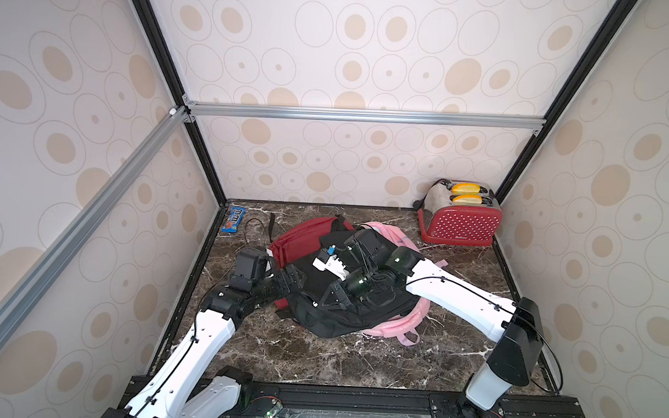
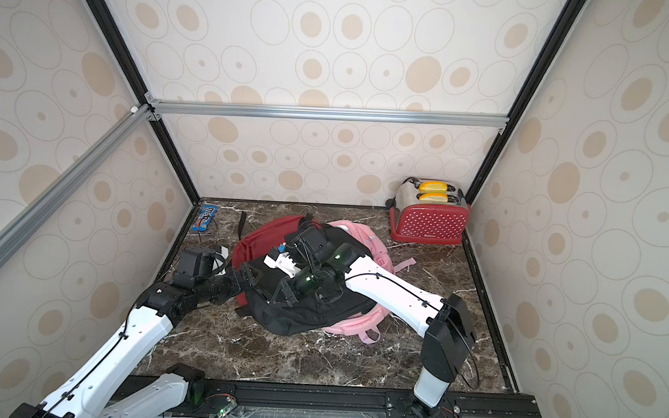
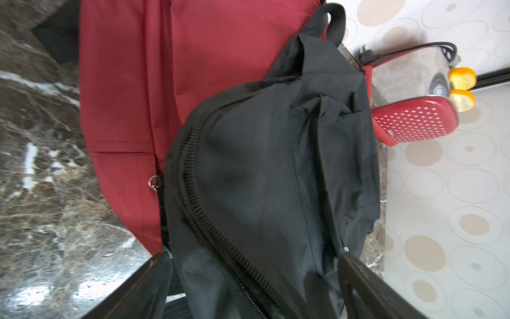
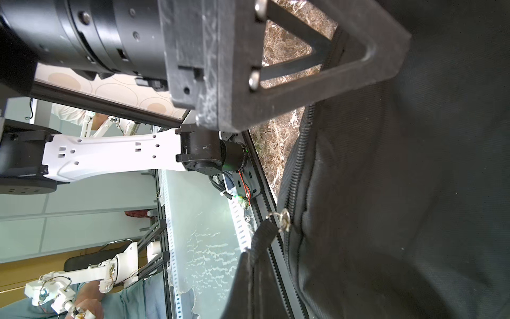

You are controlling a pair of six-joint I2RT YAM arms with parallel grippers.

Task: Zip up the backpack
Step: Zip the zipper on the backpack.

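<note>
The black backpack (image 1: 334,324) (image 2: 292,318) lies in the middle of the marble table, on top of a red one and a pink one. Its zipper (image 3: 198,204) (image 4: 298,154) runs along the side that faces the arms. My left gripper (image 1: 294,278) (image 2: 249,276) (image 3: 254,255) is open at the bag's left edge, its fingers standing on either side of a fold of black fabric with the zipper in it. My right gripper (image 1: 334,296) (image 2: 281,293) (image 4: 252,262) is shut on the black zipper pull cord (image 4: 263,234), which hangs from a metal ring (image 4: 284,219).
Under the black bag, a red backpack (image 1: 304,236) (image 2: 260,237) sticks out at the left and a pink backpack (image 1: 393,327) (image 2: 350,325) at the right. A red dotted toaster (image 1: 460,220) (image 2: 428,219) stands at the back right. A blue candy pack (image 1: 233,220) lies at the back left.
</note>
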